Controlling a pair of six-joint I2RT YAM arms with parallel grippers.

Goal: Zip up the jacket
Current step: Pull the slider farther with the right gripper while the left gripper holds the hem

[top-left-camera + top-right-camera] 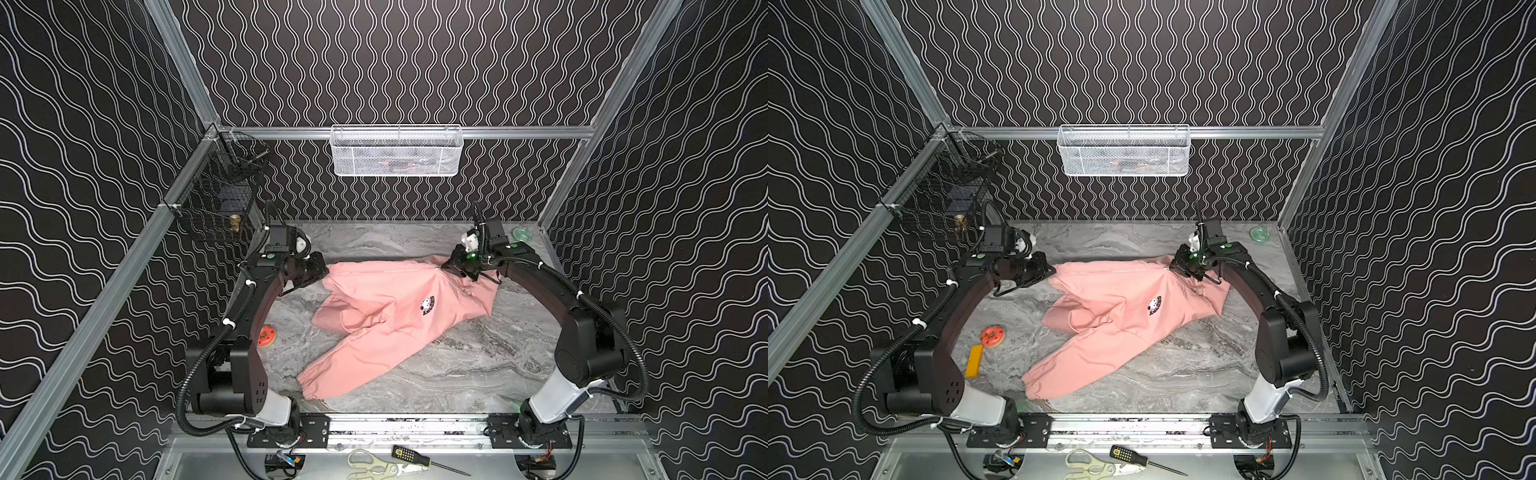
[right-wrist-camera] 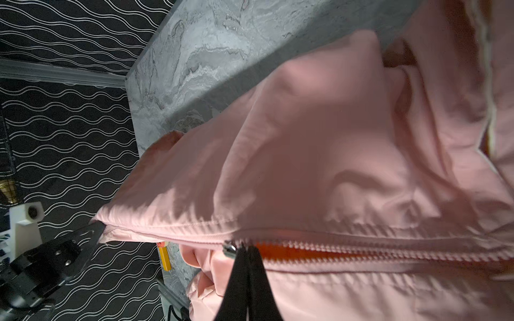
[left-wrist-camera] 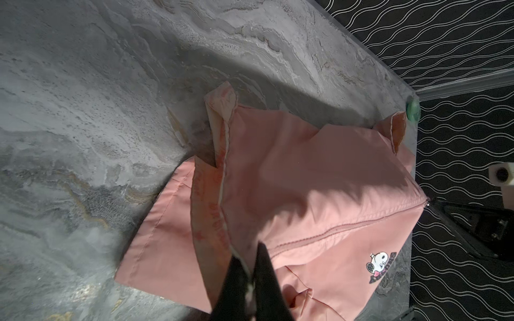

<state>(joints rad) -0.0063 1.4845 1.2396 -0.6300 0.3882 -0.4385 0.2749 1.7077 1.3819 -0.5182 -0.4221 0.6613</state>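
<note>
A grey marble-look table [image 1: 457, 365] sits between black walls [image 1: 374, 62] lined with white waves. A white mesh basket [image 1: 395, 151] hangs on the back rail, and a black wire basket [image 1: 208, 216] holding a brass piece [image 1: 235, 222] hangs at the left corner. On the table's left lie a red disc [image 1: 266, 336] and, near it in a top view, a yellow block [image 1: 974, 360]. A green disc [image 1: 522, 233] rests in the far right corner. Scissors [image 1: 392, 469] and a screwdriver [image 1: 409, 454] lie side by side on the front ledge

The salmon-pink jacket [image 1: 386, 299] is lying sideways on the grey table [image 1: 478, 365], its zipper [image 2: 229, 248] gaping only near the collar.
</note>
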